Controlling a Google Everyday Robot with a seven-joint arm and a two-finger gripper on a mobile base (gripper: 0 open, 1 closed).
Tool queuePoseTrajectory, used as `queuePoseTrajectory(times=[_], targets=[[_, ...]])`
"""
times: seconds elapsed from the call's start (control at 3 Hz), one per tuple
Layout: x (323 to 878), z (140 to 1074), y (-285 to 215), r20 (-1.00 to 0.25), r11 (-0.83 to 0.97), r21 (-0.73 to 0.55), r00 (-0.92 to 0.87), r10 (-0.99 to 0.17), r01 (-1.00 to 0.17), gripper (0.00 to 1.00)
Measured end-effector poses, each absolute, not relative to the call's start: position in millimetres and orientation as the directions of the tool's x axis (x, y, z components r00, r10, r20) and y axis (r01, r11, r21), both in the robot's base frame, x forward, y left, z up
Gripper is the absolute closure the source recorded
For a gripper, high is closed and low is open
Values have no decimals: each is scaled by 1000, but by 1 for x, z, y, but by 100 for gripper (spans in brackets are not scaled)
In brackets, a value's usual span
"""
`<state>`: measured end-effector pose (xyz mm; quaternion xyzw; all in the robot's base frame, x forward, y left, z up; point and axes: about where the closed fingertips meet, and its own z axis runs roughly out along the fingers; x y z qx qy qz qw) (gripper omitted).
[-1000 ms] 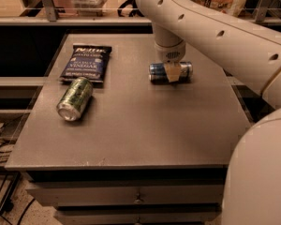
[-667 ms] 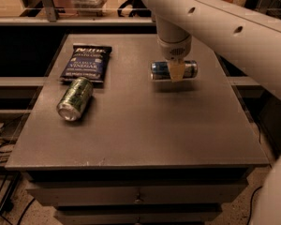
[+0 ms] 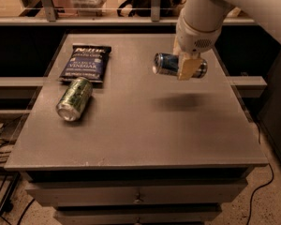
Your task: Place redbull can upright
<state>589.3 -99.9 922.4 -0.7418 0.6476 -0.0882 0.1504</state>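
The redbull can (image 3: 167, 64) is slim, silver and blue, and lies horizontal in the air above the right part of the grey table (image 3: 140, 125). My gripper (image 3: 184, 62) comes down from the white arm at the top right and is shut on the can around its middle. A tan finger (image 3: 188, 68) shows across the front of the can. The can's shadow falls on the table below it.
A fatter green-and-silver can (image 3: 75, 98) lies on its side at the table's left. A dark blue chip bag (image 3: 85, 63) lies flat behind it. Shelving and rails run along the back. Drawers sit under the tabletop.
The gripper has lifted the redbull can off the table; it now hangs clear above the surface, still horizontal. The green can and the bag have not moved.
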Motion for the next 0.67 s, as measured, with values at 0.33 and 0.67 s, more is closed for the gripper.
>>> queuePoseTrajectory(times=[0.33, 0.67], targets=[[567, 926, -99, -237, -106, -335, 193, -952, -936, 100], [554, 927, -96, -410, -74, -324, 211, -887, -943, 100]])
